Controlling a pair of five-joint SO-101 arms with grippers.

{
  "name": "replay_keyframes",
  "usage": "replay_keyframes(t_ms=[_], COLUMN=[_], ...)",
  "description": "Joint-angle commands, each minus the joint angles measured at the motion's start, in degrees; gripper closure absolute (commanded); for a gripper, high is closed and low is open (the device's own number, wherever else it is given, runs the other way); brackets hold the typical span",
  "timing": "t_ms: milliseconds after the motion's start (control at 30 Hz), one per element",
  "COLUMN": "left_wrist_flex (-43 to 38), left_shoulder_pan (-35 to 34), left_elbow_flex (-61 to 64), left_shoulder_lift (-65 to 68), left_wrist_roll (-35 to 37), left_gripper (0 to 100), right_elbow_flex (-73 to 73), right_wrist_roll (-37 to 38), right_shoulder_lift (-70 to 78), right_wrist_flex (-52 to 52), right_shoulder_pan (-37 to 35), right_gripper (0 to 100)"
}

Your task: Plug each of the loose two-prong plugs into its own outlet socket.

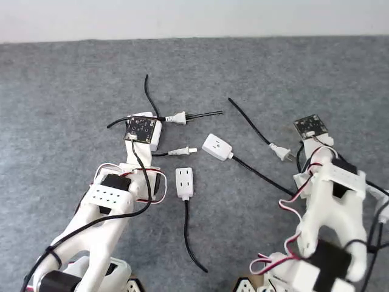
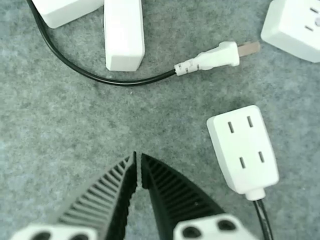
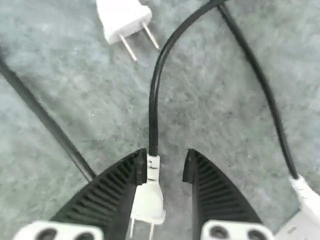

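My left gripper (image 2: 138, 159) is shut with nothing in it, hovering over grey carpet. Just beyond it lie a white two-prong plug (image 2: 215, 56) on a black cord and a white outlet socket (image 2: 242, 150); a second socket (image 2: 295, 25) sits farther off. My right gripper (image 3: 165, 160) is open, with a white plug (image 3: 148, 200) lying between its fingers against one of them. Another loose plug (image 3: 122, 20) lies ahead of it. The high view shows plugs (image 1: 182, 150) (image 1: 176, 118) (image 1: 281, 152) and sockets (image 1: 184, 182) (image 1: 217, 146) between the two arms.
Black cords (image 1: 255, 170) cross the carpet between the left arm (image 1: 109, 201) and the right arm (image 1: 331, 188). Two white blocks (image 2: 124, 32) lie past the left gripper. A thin black cord (image 3: 45, 120) runs beside the right gripper. Open carpet stretches toward the back wall.
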Motion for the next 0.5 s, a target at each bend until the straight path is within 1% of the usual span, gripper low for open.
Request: replay_keyframes(t_ms=[0, 133, 300, 467], left_wrist_flex=[-0.97, -0.97, -0.97, -0.97], left_shoulder_pan=[-0.35, -0.35, -0.35, -0.35], left_elbow_flex=[-0.22, -0.22, -0.22, -0.22], left_shoulder_lift=[-1.41, -1.41, -1.41, -1.41], left_wrist_roll=[-0.44, -0.44, -0.44, -0.44], left_gripper=[99, 99, 99, 99], right_elbow_flex=[-2.64, -1.14, 3.16, 3.69], right_wrist_roll=[0.79, 0.88, 6.42, 6.86], right_shoulder_lift=[-4.62, -4.70, -5.14, -4.53], right_wrist_flex=[2.86, 3.38, 3.30, -0.40], right_shoulder_pan=[-0.22, -0.22, -1.45, -0.75], right_gripper=[86.5, 86.5, 86.5, 86.5])
